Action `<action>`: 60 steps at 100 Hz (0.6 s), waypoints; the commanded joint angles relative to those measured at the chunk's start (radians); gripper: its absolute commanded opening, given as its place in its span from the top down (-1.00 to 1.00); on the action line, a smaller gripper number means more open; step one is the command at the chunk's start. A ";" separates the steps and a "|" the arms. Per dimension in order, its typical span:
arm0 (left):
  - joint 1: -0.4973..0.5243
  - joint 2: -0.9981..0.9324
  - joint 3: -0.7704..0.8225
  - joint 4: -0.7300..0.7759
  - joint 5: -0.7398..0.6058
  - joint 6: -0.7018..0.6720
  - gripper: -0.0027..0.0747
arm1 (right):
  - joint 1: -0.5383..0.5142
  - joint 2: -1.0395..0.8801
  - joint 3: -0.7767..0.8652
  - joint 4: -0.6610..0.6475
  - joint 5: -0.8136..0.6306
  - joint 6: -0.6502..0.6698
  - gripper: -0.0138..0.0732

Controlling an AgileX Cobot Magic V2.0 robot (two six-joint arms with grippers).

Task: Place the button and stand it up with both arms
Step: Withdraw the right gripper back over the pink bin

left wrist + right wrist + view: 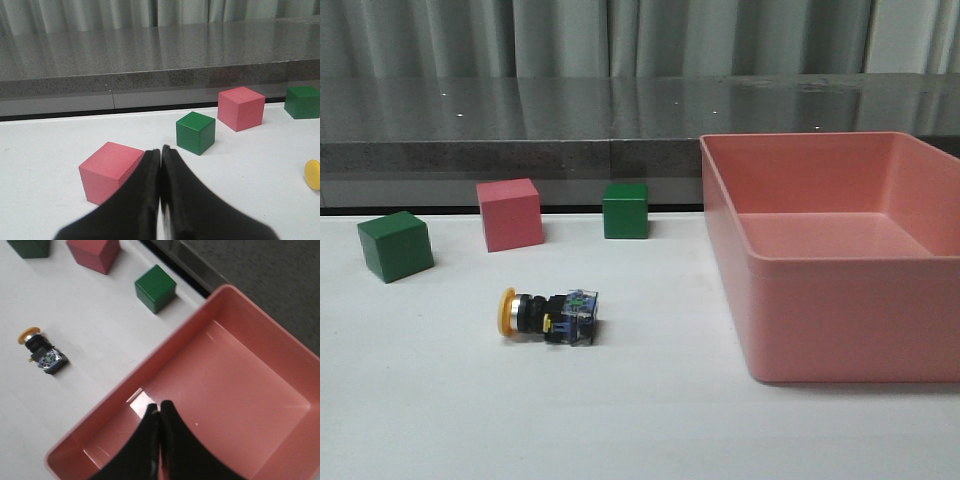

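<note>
The button (550,315) lies on its side on the white table, yellow cap to the left, clear blue-tinted base to the right. It also shows in the right wrist view (44,353), and only its yellow cap edge (313,174) shows in the left wrist view. My left gripper (160,150) is shut and empty, low over the table next to a pink cube (110,171). My right gripper (159,407) is shut and empty, hovering above the pink bin (165,352). Neither arm shows in the front view.
The large pink bin (730,235) stands at the right. A green cube (395,245), a pink cube (509,214) and a second green cube (625,210) stand behind the button. A dark ledge (520,140) runs along the table's far edge.
</note>
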 commanded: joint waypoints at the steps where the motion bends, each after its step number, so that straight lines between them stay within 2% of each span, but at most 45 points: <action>1: 0.003 -0.031 0.045 -0.006 -0.075 -0.007 0.98 | -0.057 -0.139 0.123 0.046 -0.151 0.005 0.82; 17: 0.003 -0.031 0.045 -0.006 -0.075 -0.007 0.98 | -0.117 -0.321 0.472 0.046 -0.424 0.005 0.82; 33: 0.003 -0.031 0.045 -0.006 -0.075 -0.007 0.98 | -0.123 -0.508 0.793 0.046 -0.670 0.005 0.82; 47: 0.003 -0.031 0.045 -0.006 -0.075 -0.007 0.98 | -0.123 -0.654 1.012 0.059 -0.840 0.005 0.82; 60: 0.003 -0.031 0.045 -0.006 -0.075 -0.007 0.98 | -0.123 -0.793 1.159 0.122 -0.987 0.005 0.82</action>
